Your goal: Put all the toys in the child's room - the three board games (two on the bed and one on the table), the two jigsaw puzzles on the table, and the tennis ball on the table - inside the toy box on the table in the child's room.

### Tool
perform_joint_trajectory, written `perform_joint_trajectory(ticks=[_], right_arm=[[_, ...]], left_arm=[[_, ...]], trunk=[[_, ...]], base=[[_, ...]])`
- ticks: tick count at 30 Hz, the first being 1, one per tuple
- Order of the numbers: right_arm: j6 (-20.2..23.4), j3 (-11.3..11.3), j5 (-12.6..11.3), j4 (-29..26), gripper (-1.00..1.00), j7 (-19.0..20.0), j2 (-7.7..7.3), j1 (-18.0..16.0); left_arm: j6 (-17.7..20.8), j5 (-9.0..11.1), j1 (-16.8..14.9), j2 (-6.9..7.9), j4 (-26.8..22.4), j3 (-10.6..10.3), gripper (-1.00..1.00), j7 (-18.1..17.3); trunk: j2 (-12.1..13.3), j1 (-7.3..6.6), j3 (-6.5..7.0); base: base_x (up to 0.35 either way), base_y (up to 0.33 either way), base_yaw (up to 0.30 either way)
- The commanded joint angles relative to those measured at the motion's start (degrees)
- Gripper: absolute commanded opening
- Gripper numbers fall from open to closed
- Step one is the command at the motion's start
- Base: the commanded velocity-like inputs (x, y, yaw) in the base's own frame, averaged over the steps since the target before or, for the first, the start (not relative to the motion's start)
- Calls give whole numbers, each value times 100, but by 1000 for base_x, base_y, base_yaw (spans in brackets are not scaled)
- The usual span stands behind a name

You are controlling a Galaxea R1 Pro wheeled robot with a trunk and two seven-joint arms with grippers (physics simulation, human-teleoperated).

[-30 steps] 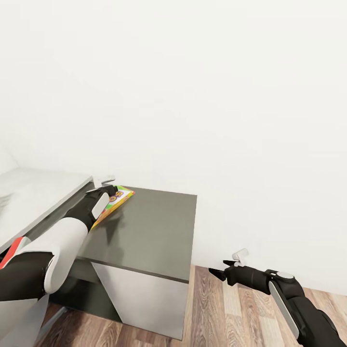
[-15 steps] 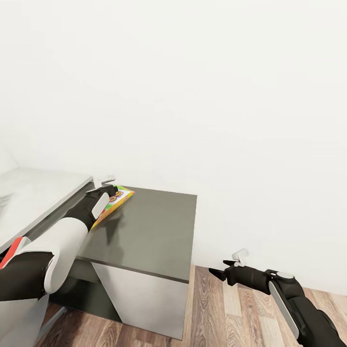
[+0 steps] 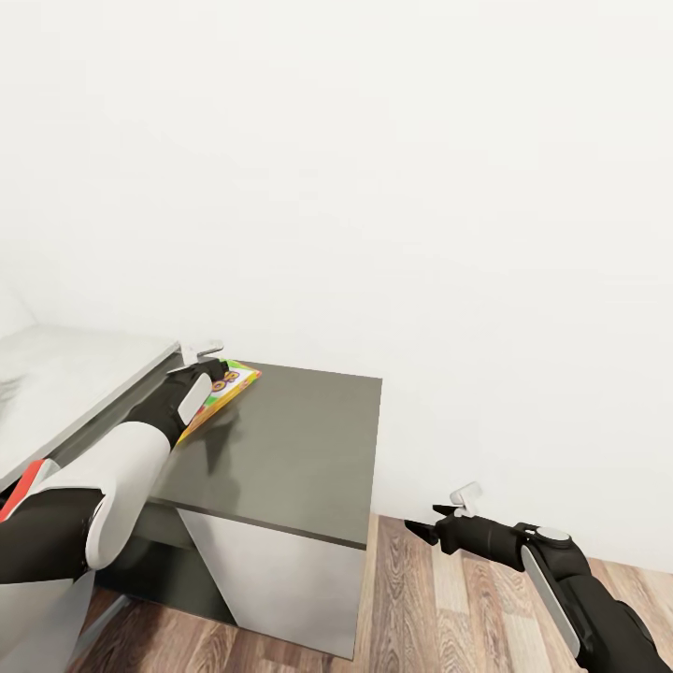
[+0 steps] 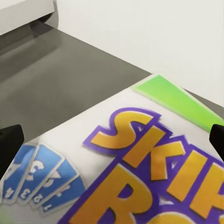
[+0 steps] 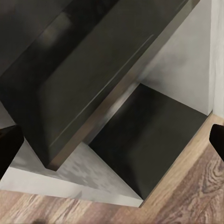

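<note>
Left gripper (image 3: 207,363) I have open above the flat yellow-green board game box with big orange letters (image 3: 222,394), over the back left corner of the dark-grey cabinet top (image 3: 290,449). Right gripper (image 3: 422,530) hangs spread, empty, above the wood-plank floor (image 3: 439,608). No toy box visible; I judge this game undelivered. Nothing has shifted since the earlier frames.

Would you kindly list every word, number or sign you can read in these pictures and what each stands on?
"SKIP": orange letters outlined in purple on the board game lying on the dark cabinet top.
Second word below, starting "B": cut off by the picture edge.
Blue card drawings: numbers, among them 4 and 3.
</note>
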Motion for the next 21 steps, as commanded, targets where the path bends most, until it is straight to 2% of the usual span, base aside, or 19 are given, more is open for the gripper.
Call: perform_joint_trajectory(ticks=[1,6,12,21], right_arm=[[50,9,-59,-4,100,-14,-5,-3],[50,9,-58,-6,100,-14,-5,-3],[50,15,-58,-19,100,-14,-5,-3],[50,17,-58,-16,100,-14,-6,-3]], left_arm=[[30,38,-4,3,-12,-21,100,32],[82,38,-27,3,-12,-11,100,31],[364,46,-45,10,-12,-4,100,27],[583,53,-51,12,-12,2,100,16]], trunk=[[-2,-1,-5],[-2,-1,-5],[-2,-1,-5],[-2,-1,-5]], base=[[0,0,0],[0,0,0],[0,0,0],[0,0,0]])
